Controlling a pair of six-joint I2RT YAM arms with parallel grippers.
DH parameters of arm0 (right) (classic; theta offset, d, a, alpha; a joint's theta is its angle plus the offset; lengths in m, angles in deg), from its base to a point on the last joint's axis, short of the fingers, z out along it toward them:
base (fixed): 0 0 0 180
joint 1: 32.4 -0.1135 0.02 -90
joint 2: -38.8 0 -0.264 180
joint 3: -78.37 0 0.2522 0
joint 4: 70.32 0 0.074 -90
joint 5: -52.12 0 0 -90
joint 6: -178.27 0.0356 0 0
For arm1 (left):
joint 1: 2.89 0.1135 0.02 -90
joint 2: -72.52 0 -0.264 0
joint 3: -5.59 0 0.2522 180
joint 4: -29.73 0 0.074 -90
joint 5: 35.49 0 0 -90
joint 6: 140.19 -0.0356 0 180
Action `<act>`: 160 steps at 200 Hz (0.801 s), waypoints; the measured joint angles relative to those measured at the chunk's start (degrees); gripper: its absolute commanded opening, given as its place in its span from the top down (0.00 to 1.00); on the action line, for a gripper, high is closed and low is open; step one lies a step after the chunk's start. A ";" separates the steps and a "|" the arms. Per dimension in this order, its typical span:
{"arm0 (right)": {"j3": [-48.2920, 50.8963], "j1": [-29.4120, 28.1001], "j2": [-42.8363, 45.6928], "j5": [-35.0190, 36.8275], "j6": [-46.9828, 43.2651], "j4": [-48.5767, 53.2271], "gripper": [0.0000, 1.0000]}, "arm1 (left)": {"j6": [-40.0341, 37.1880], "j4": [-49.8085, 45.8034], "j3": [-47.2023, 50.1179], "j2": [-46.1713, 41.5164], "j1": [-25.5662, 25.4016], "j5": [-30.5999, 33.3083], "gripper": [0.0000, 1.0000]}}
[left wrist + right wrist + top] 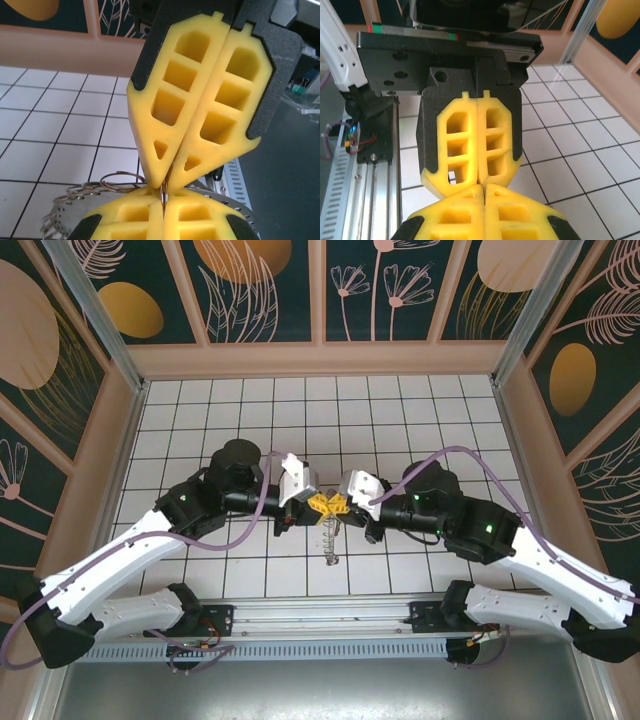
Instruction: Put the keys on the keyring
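Running along the near edge, a metal rail (320, 618) carries both arm bases, and the arms lean in over the tiled table (400, 410) to meet at its middle. Just nearer than their meeting point, the keyring (331, 540) shows in the top view as a narrow, fringed streak seen edge-on, its upper end lost under the yellow fingers. The left wrist view catches more of it (75, 200): a grey arc with small loops and metal bits, cut off by the bottom edge and partly hidden behind the fingers. The left gripper (320, 503) has its jaws pressed together (163, 205), and a thin brownish sliver stands in the seam, seemingly the blade of the keys (163, 197); its head is hidden, so this is not certain. Tip to tip with it, the right gripper (338, 505) also has its jaws together (165, 181); whether they nip the sliver or the ring's rim cannot be told. The right wrist view shows the same two pairs of closed fingers meeting, right (485, 192) below and left (479, 179) above, the seam too tight to see into. Beyond lie bare tiles, then the far wall (320, 358).
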 measured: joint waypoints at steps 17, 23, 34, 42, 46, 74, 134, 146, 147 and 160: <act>-0.22 0.00 -0.92 0.50 -0.17 1.51 1.00 | -0.79 -1.33 0.00 0.61 0.00 0.61 1.00; -0.24 0.00 -1.18 0.63 -0.20 1.84 1.00 | -0.98 -1.75 0.00 0.72 0.00 0.83 1.00; -0.22 0.00 -1.40 0.70 -0.17 2.01 1.00 | -1.01 -2.12 0.00 0.74 0.00 1.11 1.00; -0.22 -0.02 -1.38 0.81 -0.15 1.92 1.00 | -0.98 -2.01 0.07 0.66 0.00 1.16 1.00; -0.13 -0.02 -1.20 0.85 -0.11 1.68 1.00 | -0.96 -1.64 0.20 0.50 0.00 1.18 1.00; 2.69 -0.17 1.62 0.22 0.98 -2.97 0.86 | 0.63 3.34 2.97 -1.95 -0.04 0.81 1.00; 7.43 -0.28 7.26 -3.21 3.87 -14.01 0.79 | 7.80 21.44 9.27 -6.08 -0.74 -3.06 1.00; 7.45 -0.28 7.43 -3.50 4.28 -14.95 0.78 | 9.38 25.14 10.36 -6.10 -0.72 -3.98 1.00; 7.45 -0.28 7.45 -3.48 4.33 -14.97 0.78 | 9.49 25.33 10.43 -6.10 -0.72 -4.04 1.00; 7.52 -0.28 7.72 -3.74 4.68 -15.58 0.77 | 10.64 27.78 11.06 -6.10 -0.72 -4.70 1.00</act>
